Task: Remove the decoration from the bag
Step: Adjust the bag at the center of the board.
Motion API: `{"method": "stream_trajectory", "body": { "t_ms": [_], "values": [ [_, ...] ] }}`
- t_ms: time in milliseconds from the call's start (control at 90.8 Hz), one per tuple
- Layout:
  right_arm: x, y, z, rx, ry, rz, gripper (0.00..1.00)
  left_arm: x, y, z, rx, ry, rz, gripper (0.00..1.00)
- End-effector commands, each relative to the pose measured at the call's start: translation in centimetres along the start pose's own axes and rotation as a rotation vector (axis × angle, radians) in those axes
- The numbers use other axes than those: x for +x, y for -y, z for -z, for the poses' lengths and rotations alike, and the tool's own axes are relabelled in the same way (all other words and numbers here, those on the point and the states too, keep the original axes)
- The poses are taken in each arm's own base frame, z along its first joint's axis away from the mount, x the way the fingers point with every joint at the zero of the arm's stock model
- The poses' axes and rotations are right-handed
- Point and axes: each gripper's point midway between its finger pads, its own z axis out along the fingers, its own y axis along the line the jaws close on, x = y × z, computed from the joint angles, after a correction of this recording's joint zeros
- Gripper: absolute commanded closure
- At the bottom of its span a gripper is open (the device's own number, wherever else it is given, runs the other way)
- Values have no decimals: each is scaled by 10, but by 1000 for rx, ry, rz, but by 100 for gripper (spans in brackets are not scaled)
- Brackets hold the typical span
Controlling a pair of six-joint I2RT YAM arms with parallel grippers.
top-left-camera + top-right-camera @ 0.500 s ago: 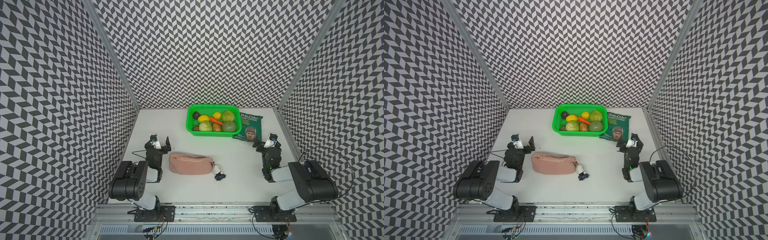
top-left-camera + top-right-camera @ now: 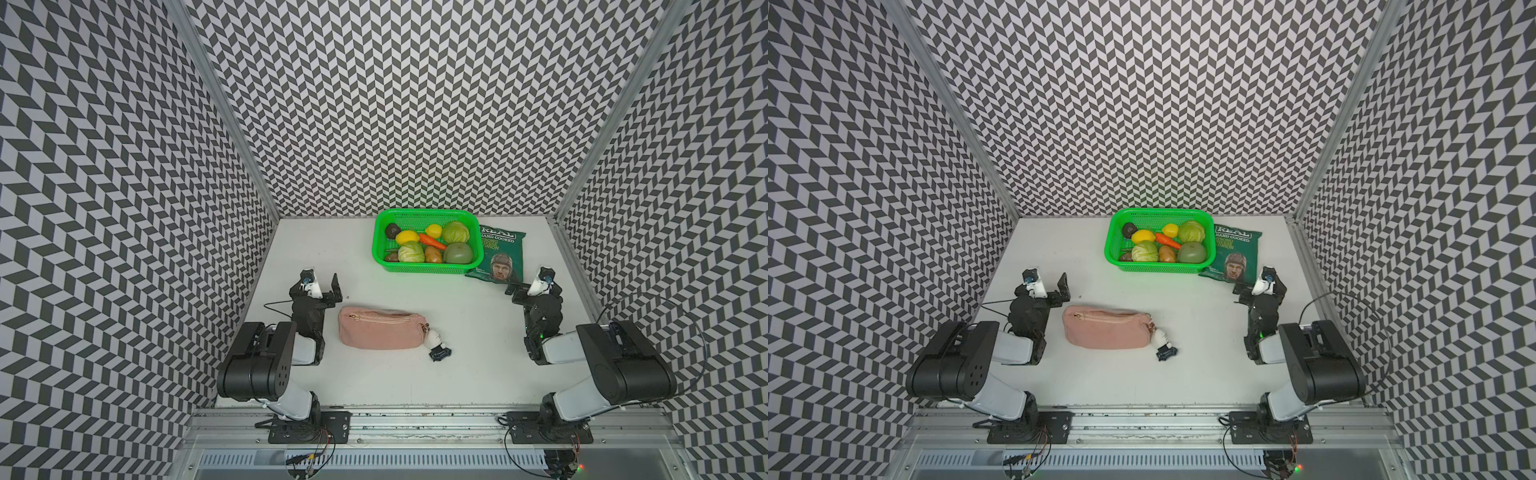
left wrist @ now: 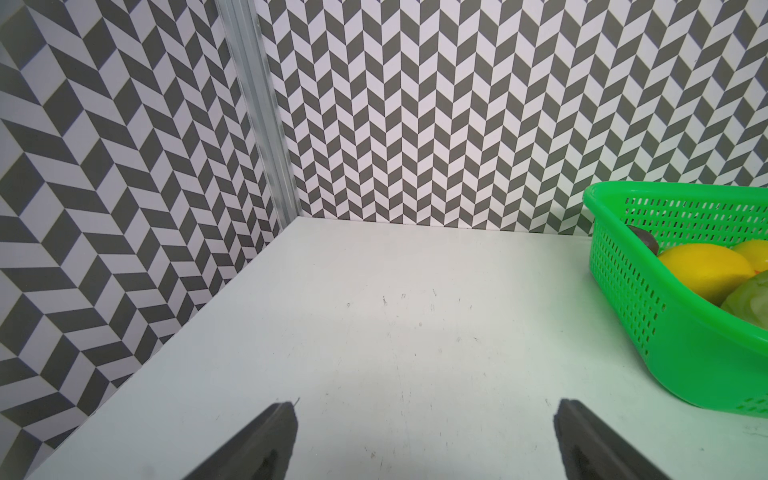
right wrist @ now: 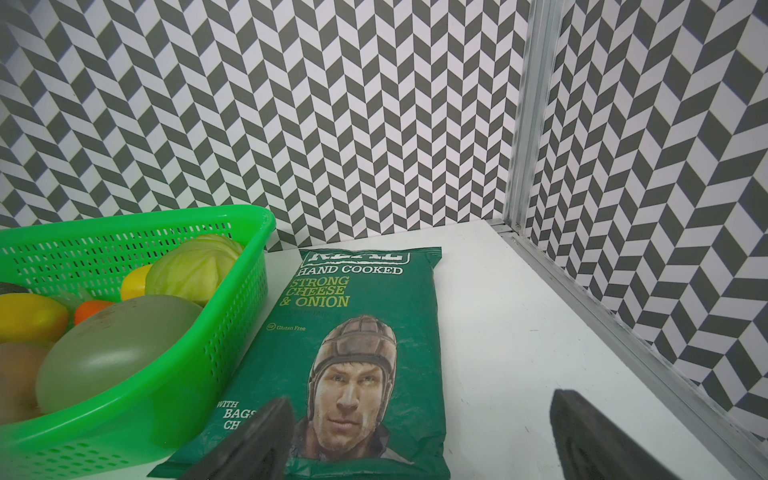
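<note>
The bag [image 2: 380, 334] [image 2: 1106, 330] is a dusty-pink pouch lying flat near the table's front middle, zip on top. The decoration [image 2: 435, 341] [image 2: 1162, 341], a small white figure with a dark end, lies on the table at the pouch's right end, by its gold fitting. My left gripper [image 2: 322, 284] [image 2: 1050, 286] hovers just left of and behind the pouch, open and empty, over bare table in the left wrist view [image 3: 426, 409]. My right gripper [image 2: 528, 286] [image 2: 1252, 286] is far right, open, with nothing held [image 4: 422, 401]. Neither wrist view shows the bag or the decoration.
A green basket [image 2: 428, 214] [image 2: 1158, 212] [image 3: 623, 332] [image 4: 166, 374] of toy fruit and vegetables stands at the back. A dark green crisp packet [image 2: 498, 257] [image 2: 1231, 253] [image 4: 361, 311] lies right of it, just ahead of the right gripper. Patterned walls enclose three sides.
</note>
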Motion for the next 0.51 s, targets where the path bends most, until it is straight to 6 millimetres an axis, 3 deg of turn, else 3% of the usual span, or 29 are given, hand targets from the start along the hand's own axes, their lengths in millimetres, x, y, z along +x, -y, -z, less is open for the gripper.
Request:
{"method": "stream_trajectory", "body": {
  "t_ms": [0,77,209,342,397,496],
  "values": [
    [-17,-1,1,-11,59,-31,0,-18,3,-3,15,51,-3,0],
    [-29,-4,0,-22,88,-21,0,-29,1,-12,-7,30,6,0],
    [-39,-5,-16,15,-36,-14,0,-53,-2,-31,-45,-61,37,0],
    [-50,10,-17,133,-88,-257,0,-77,1,-36,-49,-130,176,0],
    [-51,2,-18,100,-142,-301,1,-84,6,-34,-34,-171,240,0],
    [-56,-30,-12,-74,-225,-347,0,-94,18,-23,-1,-251,333,0]
  ]
}}
